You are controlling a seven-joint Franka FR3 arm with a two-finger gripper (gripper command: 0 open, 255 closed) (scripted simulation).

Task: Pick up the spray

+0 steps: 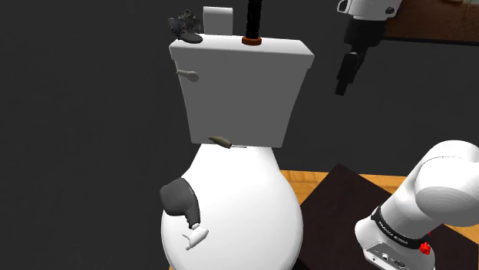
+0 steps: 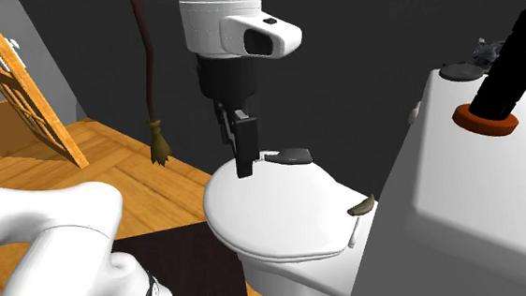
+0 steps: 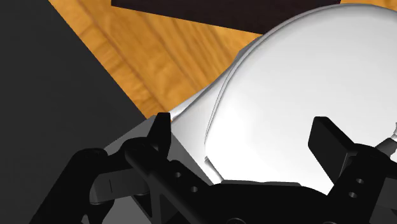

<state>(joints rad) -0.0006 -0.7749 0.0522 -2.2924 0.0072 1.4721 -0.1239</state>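
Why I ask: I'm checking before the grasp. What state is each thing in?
gripper: open, empty, apart from the spray.
spray: lying on its side on the toilet lid, not held.
toilet lid: closed.
black rod: standing upright on the tank.
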